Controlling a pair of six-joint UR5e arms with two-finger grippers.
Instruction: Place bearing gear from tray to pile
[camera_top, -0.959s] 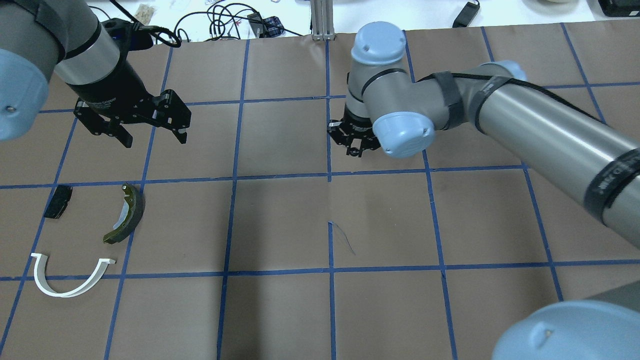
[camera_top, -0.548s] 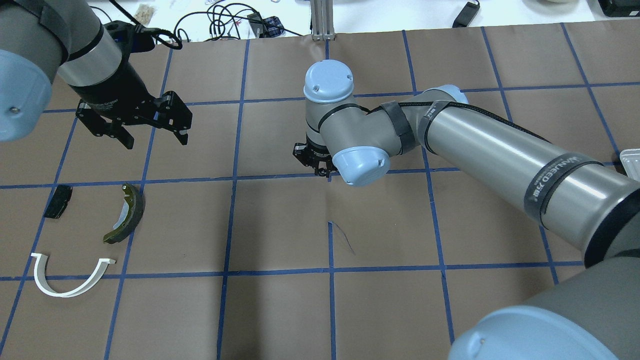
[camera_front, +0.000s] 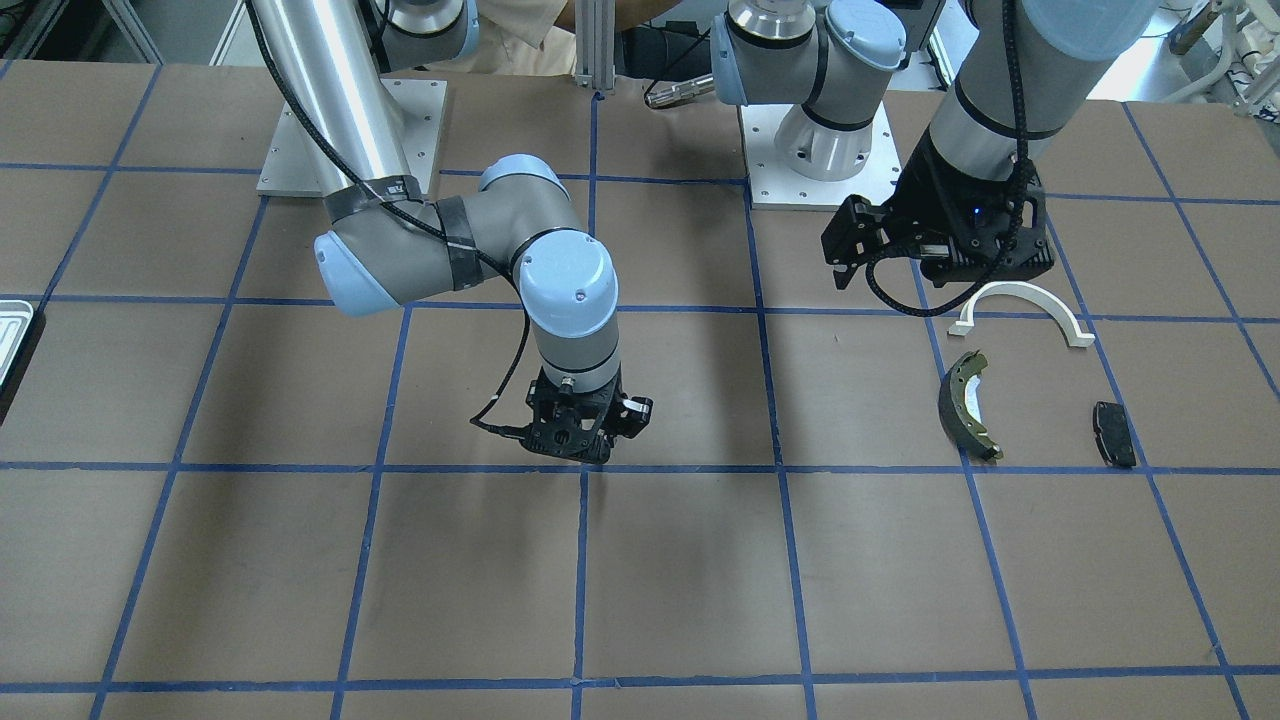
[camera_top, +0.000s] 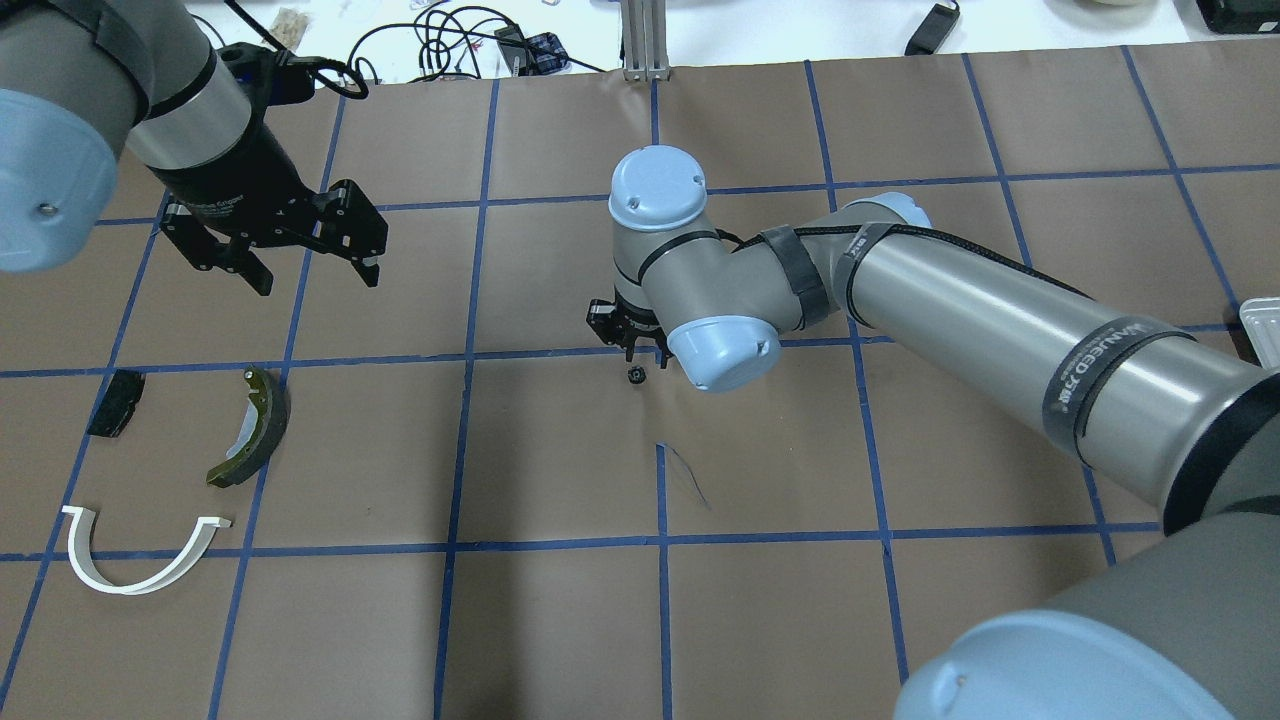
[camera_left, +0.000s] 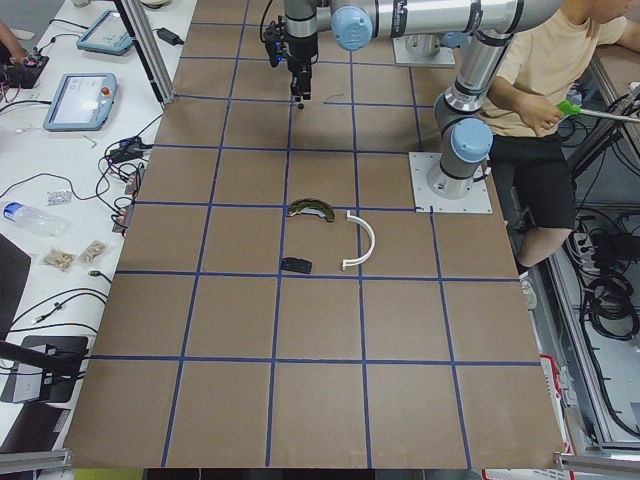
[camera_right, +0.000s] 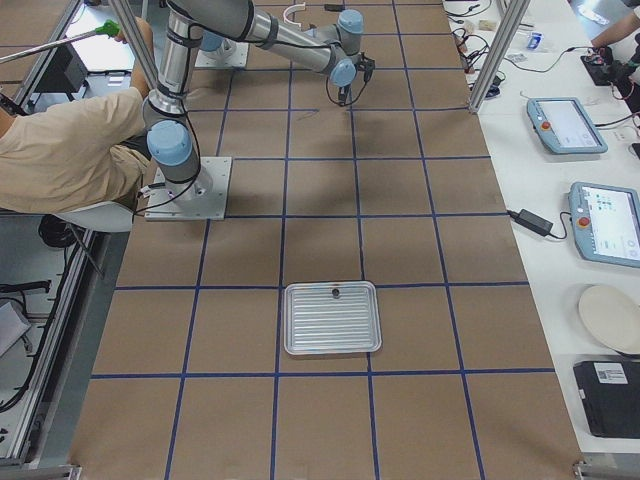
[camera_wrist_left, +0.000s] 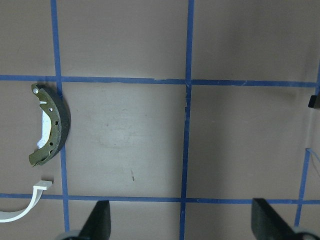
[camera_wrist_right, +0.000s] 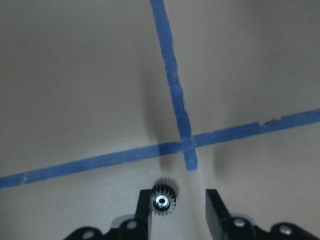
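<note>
**Inspector:** Since half a second ago, what has changed?

**Clerk:** The gear (camera_top: 634, 375) now shows apart from the right gripper (camera_wrist_right: 177, 200), just nearer than it in the overhead view. Before, it was hidden at the fingers. That arm has clearly shifted and come lower.

**Inspector:** Tool state?

**Clerk:** Right gripper released. Its wrist view shows the fingers spread wider than the gear, which touches one finger only. The gear appears to lie flat, bore up, just beside a tape cross (camera_wrist_right: 189, 145). Left gripper (camera_top: 313, 280) likewise spread, and empty.

**Inspector:** Layout, from the robot outward?

**Clerk:** Nearest is the arch (camera_front: 1020, 290), then the shoe (camera_top: 265, 425) and pad (camera_top: 115, 403). Those form the pile, on the robot's left. Next comes the gear at mid-table. Farther still, the left gripper hovers beyond the pile. The tray (camera_right: 330, 325) sits at the robot's right end, well apart.

**Inspector:** Deciding relation?

**Clerk:** The gear lies well to the right of both the pile and the left gripper. The right gripper is directly over it, while the left is nearer the pile. Being round, it has no long axis to align with. In my judgement it is not yet delivered, and this looks like a hand-off spot.

**Inspector:** Surface and room?

**Clerk:** The table (camera_top: 560, 620) is flat brown paper with a blue tape grid. Cables (camera_top: 450, 30) lie past the far edge and tablets (camera_right: 566, 125) sit on a side bench. A seated person (camera_left: 540, 90) is behind the bases.
</note>
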